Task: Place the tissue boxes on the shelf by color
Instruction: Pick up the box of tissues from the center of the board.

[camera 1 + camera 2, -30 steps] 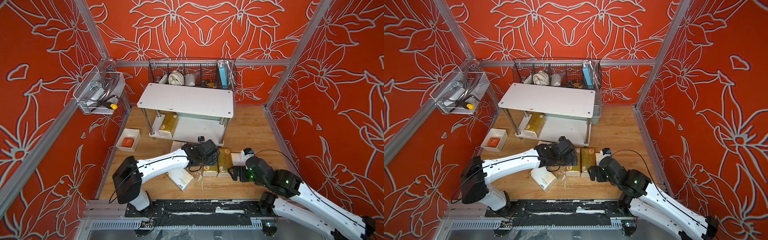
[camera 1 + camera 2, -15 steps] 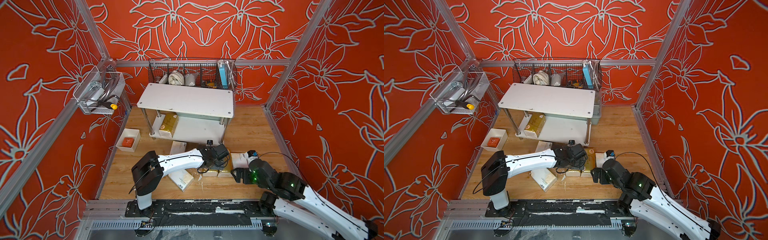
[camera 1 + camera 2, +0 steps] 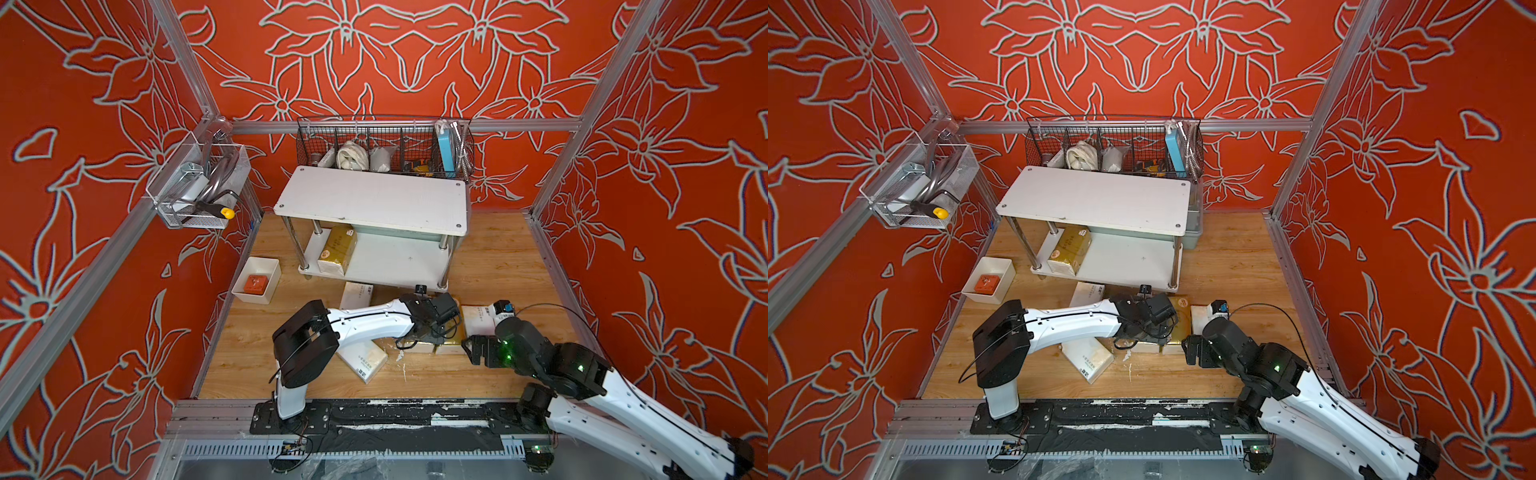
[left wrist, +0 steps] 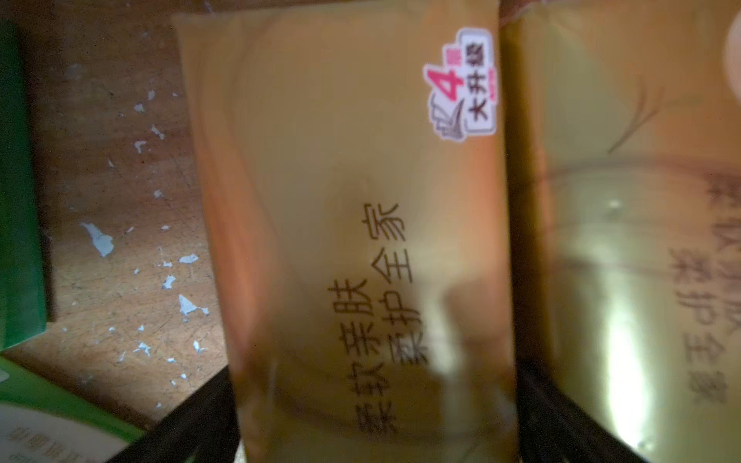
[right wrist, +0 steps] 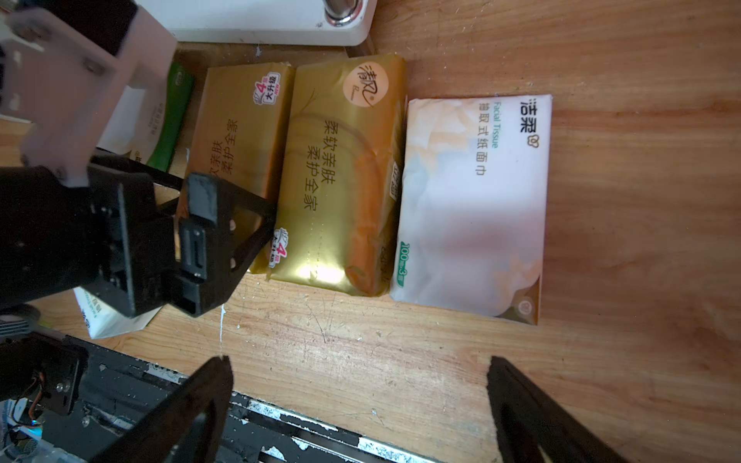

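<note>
Two gold tissue boxes lie side by side on the wooden floor, with a white one against their right. My left gripper is open and straddles the left gold box, one black finger on each long side. In both top views it sits low over that box. My right gripper hangs open over bare floor in front of the row, holding nothing. A third gold box rests on the lower board of the shelf. Two more white boxes lie by the left arm.
A small white tray with an orange block stands left of the shelf. A black wire basket of oddments hangs behind the shelf, and a clear bin sits on the left wall. The black base rail runs along the front edge.
My left arm has come down over the left gold box. My right arm has barely moved. Both grippers stayed open.
</note>
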You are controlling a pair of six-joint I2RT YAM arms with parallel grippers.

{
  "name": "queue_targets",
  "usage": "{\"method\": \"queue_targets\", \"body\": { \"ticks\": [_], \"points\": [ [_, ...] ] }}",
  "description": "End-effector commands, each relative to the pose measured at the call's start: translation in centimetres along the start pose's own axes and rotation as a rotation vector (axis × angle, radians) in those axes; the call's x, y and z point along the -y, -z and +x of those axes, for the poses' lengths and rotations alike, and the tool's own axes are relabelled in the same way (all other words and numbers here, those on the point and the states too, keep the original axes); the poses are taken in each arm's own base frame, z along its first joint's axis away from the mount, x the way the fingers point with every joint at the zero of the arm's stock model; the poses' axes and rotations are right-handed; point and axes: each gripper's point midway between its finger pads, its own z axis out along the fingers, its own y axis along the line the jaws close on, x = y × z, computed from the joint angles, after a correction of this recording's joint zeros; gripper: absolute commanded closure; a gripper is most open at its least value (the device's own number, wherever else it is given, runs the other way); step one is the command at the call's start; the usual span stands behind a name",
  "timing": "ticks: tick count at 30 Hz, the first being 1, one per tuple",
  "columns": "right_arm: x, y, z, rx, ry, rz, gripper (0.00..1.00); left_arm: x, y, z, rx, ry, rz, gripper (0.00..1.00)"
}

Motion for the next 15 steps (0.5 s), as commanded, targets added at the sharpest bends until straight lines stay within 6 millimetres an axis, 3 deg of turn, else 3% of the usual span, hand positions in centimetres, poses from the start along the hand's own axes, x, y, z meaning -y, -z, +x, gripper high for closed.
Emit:
{"method": "queue_targets", "body": {
  "ticks": [1, 9, 15],
  "points": [
    [0.4, 0.5, -0.6, 0.023, -0.007, 0.026, 0.01, -0.8, -1.0, 0.9, -0.014, -0.033, -0.038, 0.01],
    [0.6, 0.7, -0.8, 0.029, -0.004, 0.035, 0.01, -1.4, -2.0, 1.7, -0.025, -0.050, -0.047, 0.13],
    [0.5, 0.7, -0.9, 0.034, -0.004, 0.033, 0.01, -1.9, -0.6, 1.7, -0.012, -0.062, -0.025, 0.19]
  ]
}}
